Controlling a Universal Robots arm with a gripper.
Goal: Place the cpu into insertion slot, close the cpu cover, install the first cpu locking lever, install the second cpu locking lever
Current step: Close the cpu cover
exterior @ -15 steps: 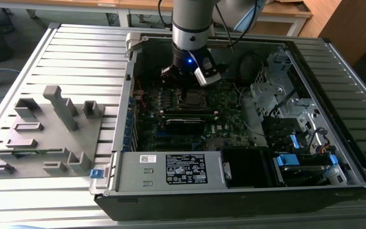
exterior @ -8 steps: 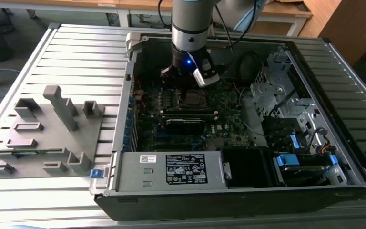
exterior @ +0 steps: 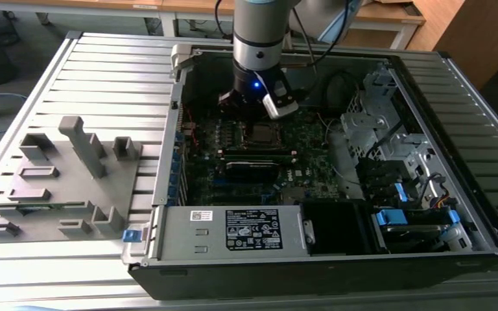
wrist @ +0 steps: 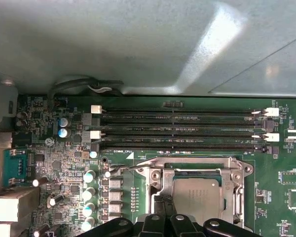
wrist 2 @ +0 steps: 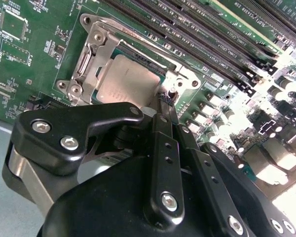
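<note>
As it lies flat, the cpu [wrist 2: 126, 81] looks dull grey-brown.

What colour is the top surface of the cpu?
The cpu has a dull silver-grey metallic top; it shows best in the second wrist view.

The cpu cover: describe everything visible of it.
The cpu cover is a thin, shiny silver metal frame with a square window. It appears to lie flat around the grey-brown chip, which shows through the window, on the green board. The tool sits at one corner; whether it touches is unclear.
</note>
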